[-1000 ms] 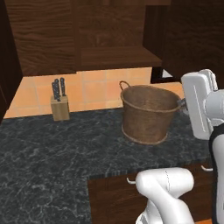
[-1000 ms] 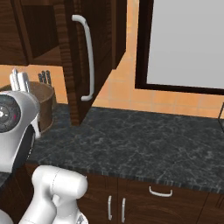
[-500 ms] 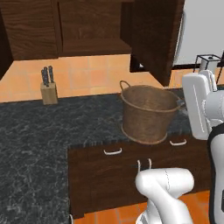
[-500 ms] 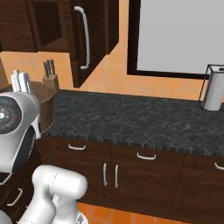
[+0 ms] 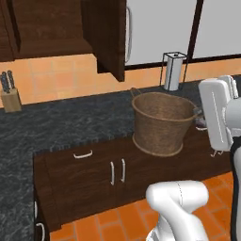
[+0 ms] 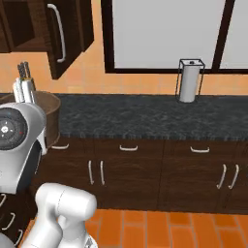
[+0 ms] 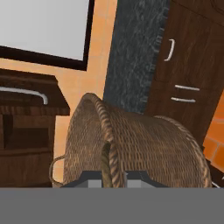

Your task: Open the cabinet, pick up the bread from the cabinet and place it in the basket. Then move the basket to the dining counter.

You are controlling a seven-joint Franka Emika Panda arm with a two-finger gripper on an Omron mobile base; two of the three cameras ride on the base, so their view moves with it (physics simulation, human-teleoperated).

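The round brown wicker basket hangs in the air at the worktop's front edge, over the low cupboard doors. My gripper is shut on its rim at the right side. In the hand view the basket lies tilted and its rim runs between my fingertips. Part of the basket peeks out behind my arm in the right base view. The bread is hidden; I cannot see into the basket. The dark wall cabinet stands open, its door swung out with the silver bar handle. The dining counter is out of view.
A black speckled worktop runs over dark low cupboards. On it stand a knife block at the left and a paper-towel holder by the window. Orange floor tiles lie in front.
The whole scene has shifted: the base has backed away and turned right. The basket stays in my gripper and now hangs off the worktop's edge instead of over it.
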